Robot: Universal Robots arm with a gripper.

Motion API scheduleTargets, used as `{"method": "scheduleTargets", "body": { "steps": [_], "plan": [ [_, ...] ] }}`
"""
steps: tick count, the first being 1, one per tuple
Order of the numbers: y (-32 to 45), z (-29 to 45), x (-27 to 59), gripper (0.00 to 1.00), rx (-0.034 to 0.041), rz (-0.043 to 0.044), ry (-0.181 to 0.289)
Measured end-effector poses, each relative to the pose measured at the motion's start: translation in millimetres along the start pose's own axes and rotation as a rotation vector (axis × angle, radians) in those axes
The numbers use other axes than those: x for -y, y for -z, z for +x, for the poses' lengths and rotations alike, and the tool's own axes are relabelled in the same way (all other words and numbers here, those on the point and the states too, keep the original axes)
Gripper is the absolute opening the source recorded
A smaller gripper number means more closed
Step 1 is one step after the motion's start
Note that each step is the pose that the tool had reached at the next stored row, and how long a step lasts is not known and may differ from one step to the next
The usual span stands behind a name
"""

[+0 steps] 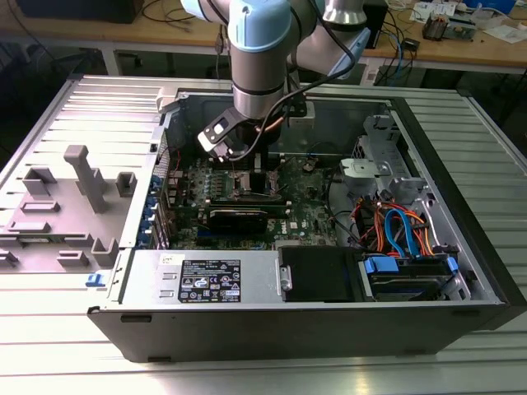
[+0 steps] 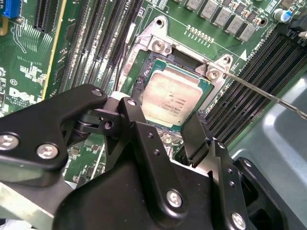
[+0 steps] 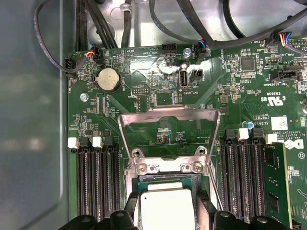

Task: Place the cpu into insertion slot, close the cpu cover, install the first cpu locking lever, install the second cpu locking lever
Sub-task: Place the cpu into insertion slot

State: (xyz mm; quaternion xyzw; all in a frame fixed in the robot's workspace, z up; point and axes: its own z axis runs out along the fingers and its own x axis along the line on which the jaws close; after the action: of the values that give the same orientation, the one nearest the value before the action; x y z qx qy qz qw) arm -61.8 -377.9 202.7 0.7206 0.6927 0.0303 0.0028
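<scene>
cpu [image 2: 172, 93] looks light, stiff, fragile (we'd hold it by opposite edges); we cannot tell whether the gripper [image 2: 162, 115] clamps it.

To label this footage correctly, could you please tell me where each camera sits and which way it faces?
Exterior view: off the arm, above the open computer case, looking down into it; the arm reaches in.
First wrist view: on the arm, looking down at the motherboard and raised cpu cover; part of the gripper shows.
Second wrist view: on the arm, looking past the gripper at the cpu.
Shared: both wrist views show the cpu in its socket.
</scene>
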Motion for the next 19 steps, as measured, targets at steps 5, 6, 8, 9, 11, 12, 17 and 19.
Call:
{"method": "scheduleTargets", "body": {
  "steps": [5,6,8,9,11,12,17,19],
  "plan": [
    [0.1,0.0,0.0,0.52,-0.0002,0.0,0.001],
    [1.0,0.1,-0.1,0.52,-0.0008,-0.0003,0.001],
    [3.0,0.1,-0.2,0.52,-0.0001,0.0,0.0],
    [3.0,0.1,-0.2,0.52,-0.0001,-0.0001,-0.001],
    [3.1,-0.2,-0.2,0.52,0.0002,-0.0001,-0.002],
    [3.1,-0.2,-0.2,0.52,0.0001,0.0,-0.003],
    [3.0,-0.3,-0.2,0.52,0.0001,-0.0001,-0.002],
    [2.9,-0.3,-0.2,0.52,0.0001,-0.0001,-0.002]
  ]
}}
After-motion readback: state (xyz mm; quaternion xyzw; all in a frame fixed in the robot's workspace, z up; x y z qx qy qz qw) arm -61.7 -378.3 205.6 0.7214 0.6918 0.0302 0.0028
